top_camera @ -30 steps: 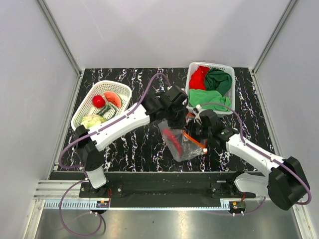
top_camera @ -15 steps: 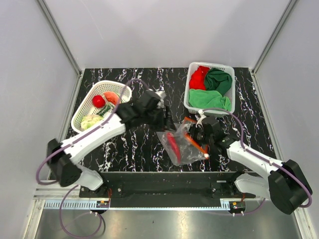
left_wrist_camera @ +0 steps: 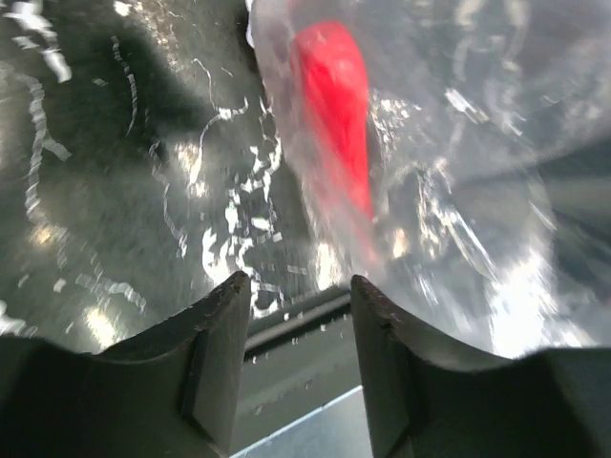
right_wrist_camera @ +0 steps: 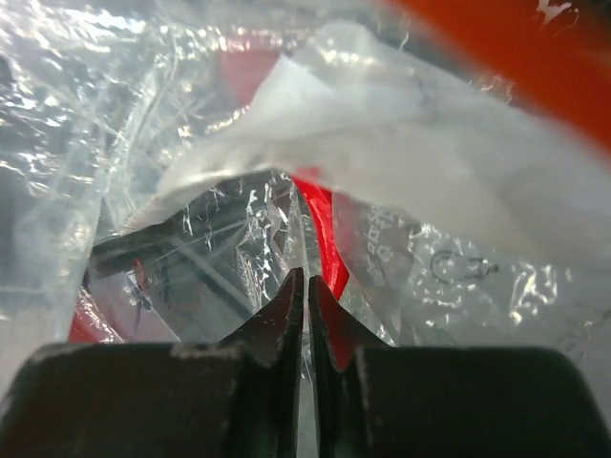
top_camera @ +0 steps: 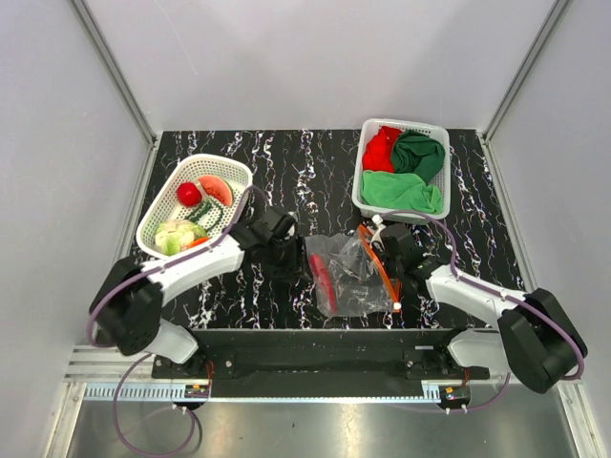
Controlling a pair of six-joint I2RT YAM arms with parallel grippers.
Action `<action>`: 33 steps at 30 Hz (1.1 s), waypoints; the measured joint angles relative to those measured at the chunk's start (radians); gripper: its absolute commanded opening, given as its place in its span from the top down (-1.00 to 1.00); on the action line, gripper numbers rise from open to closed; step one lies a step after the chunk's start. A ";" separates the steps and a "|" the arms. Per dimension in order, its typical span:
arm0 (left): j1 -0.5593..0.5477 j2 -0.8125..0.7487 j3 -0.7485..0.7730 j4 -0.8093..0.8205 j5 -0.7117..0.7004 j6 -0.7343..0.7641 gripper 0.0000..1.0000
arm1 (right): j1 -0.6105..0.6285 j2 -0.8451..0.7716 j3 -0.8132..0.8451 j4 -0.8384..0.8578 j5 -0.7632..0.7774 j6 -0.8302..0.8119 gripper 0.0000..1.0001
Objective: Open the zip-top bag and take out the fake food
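At the far left of the black marbled table (top_camera: pixel 286 157) stands a white mesh basket (top_camera: pixel 156 205) holding most of the fake food (top_camera: pixel 196 215): a red round fruit (top_camera: pixel 188 194) beside a watermelon slice (top_camera: pixel 219 189), a dark green piece (top_camera: pixel 206 212) below them, a pale cabbage (top_camera: pixel 174 234) at the near end, and an orange piece (top_camera: pixel 197 241) just beside the cabbage. The left arm reaches from its base past the near side of this basket; the left gripper (left_wrist_camera: pixel 301 289) sits low over the table just left of the bag, its jaws standing partly apart with nothing between them, the fingers (left_wrist_camera: pixel 218 358) short of the plastic.

In the middle of the table, near the front edge, lies the zip-top bag (top_camera: pixel 348 277), clear and crumpled, its zip edge held up off the table; one long red piece (top_camera: pixel 326 279) shows through the plastic along its left side, and the left wrist view shows that piece lying inside the film just ahead of the empty jaws. The orange-red zip strip (top_camera: pixel 380 269) runs along the bag's right edge, toward the right arm.

The right gripper (right_wrist_camera: pixel 305 282) is at that edge; its jaws are drawn almost together, pinching a thin fold of the bag's plastic, with crinkled film and the orange strip filling its wrist view.

At the far right a second white mesh basket (top_camera: pixel 359 183) holds a red cloth (top_camera: pixel 382 148) and green cloths (top_camera: pixel 406 189), close behind the bag.
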 measured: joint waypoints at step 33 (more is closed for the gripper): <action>-0.026 0.404 0.032 0.355 0.193 0.023 0.43 | 0.000 0.263 0.029 0.138 -0.068 0.023 0.38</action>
